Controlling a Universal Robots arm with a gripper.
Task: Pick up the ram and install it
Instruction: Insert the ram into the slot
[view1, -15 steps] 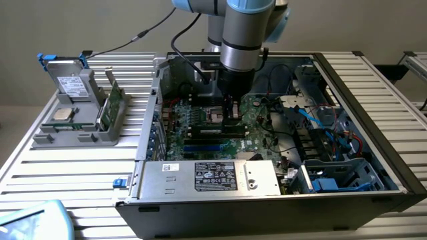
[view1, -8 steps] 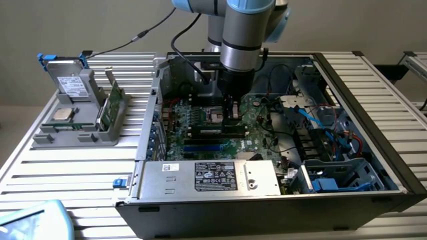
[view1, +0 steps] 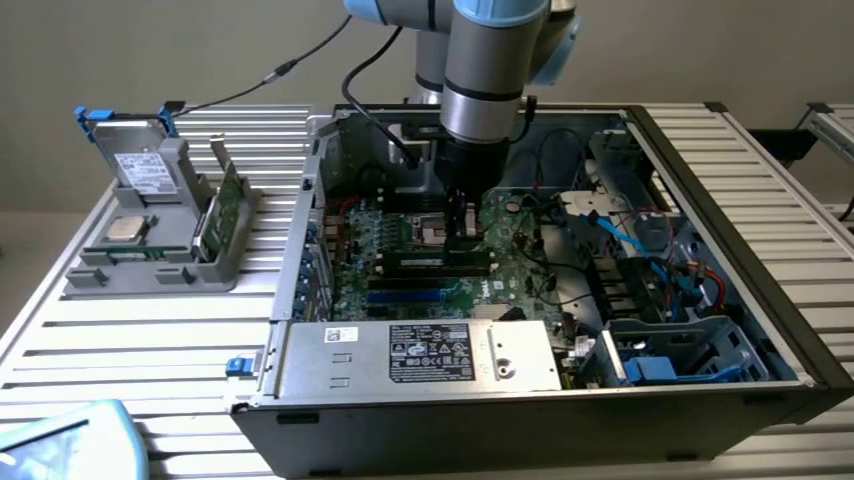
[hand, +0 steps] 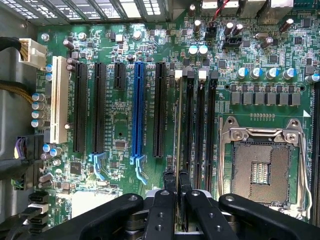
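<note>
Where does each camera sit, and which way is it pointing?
Exterior view: off the arm and raised, looking down across the slatted table into the open computer case. It shows the arm reaching down to the gripper over the motherboard.
Wrist view: on the wrist, looking along the gripper down at the motherboard. Its black fingers are shut on the ram, edge-on over the memory slots.
Shared: gripper, motherboard, empty processor socket.
</note>
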